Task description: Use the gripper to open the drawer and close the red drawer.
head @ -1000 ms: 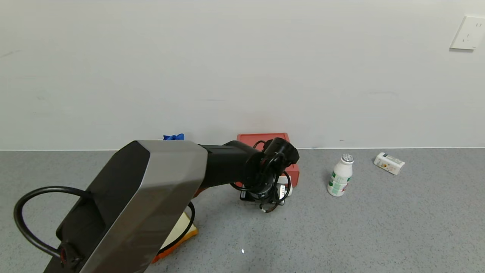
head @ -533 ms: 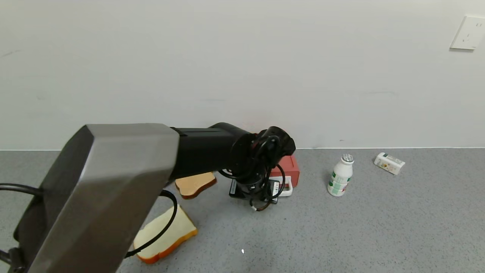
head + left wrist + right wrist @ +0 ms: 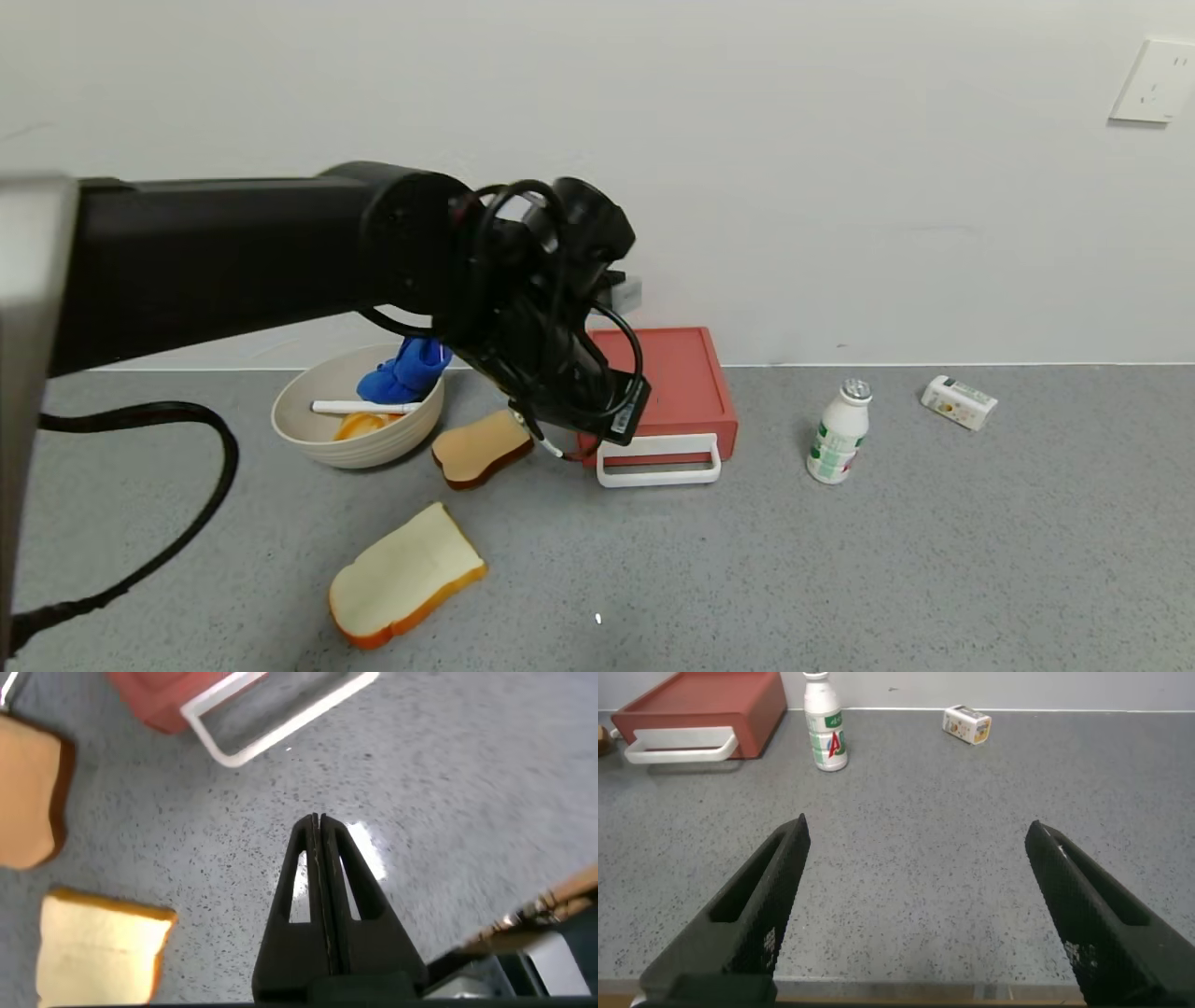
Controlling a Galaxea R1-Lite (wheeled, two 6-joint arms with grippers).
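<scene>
The terracotta-red drawer box (image 3: 674, 378) stands against the wall, its white loop handle (image 3: 658, 464) facing me. The drawer front looks flush with the box. My left arm (image 3: 523, 280) is raised above the table, just left of the box. In the left wrist view my left gripper (image 3: 316, 821) is shut and empty, hanging over bare grey table, with the handle (image 3: 271, 714), a corner of the box and two bread slices also in view. My right gripper (image 3: 918, 831) is open and empty, raised over the table's near edge. It is far from the drawer (image 3: 701, 705), which shows in the right wrist view.
A cream bowl (image 3: 317, 431) holding a blue cloth and a pen sits left of the drawer. A toast slice (image 3: 481, 450) and a white bread slice (image 3: 406, 574) lie nearby. A white bottle (image 3: 837, 434) and a small carton (image 3: 959, 401) stand right of the drawer.
My left arm has lifted up and back to the left, off the handle. The bowl, the toast and more of the drawer box have come into view.
</scene>
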